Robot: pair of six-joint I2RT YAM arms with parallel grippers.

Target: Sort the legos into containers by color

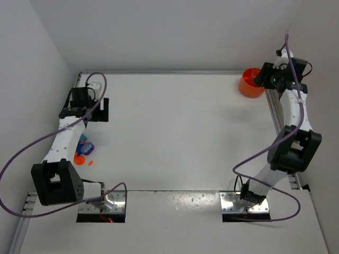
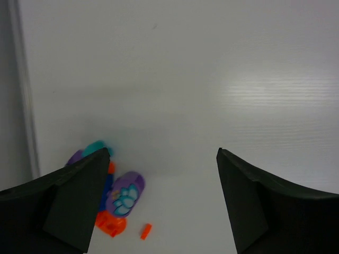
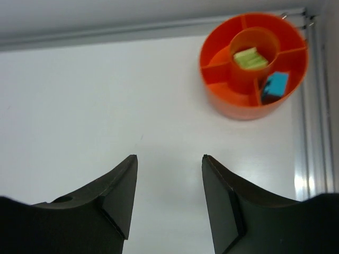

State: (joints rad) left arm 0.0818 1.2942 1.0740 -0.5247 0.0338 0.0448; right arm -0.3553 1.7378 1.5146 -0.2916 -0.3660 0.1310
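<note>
The legos (image 2: 123, 198) lie heaped at the near left of the worktop (image 1: 175, 132), partly hidden behind a finger of the left end effector (image 2: 161, 153), whose jaws stand wide apart and empty, while the orange tub (image 3: 233, 103) in the far right corner, holding two more, is part-covered from above by the right end effector (image 3: 169, 159), also parted on nothing.

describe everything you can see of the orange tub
The orange tub is round, glossy plastic, with a centre cup and divider walls making outer sections. It stands upright on the white table in the far right corner, beside a metal rail. A yellow-green brick lies in the cup, a cyan one in one outer section. Nothing grips it.
</note>
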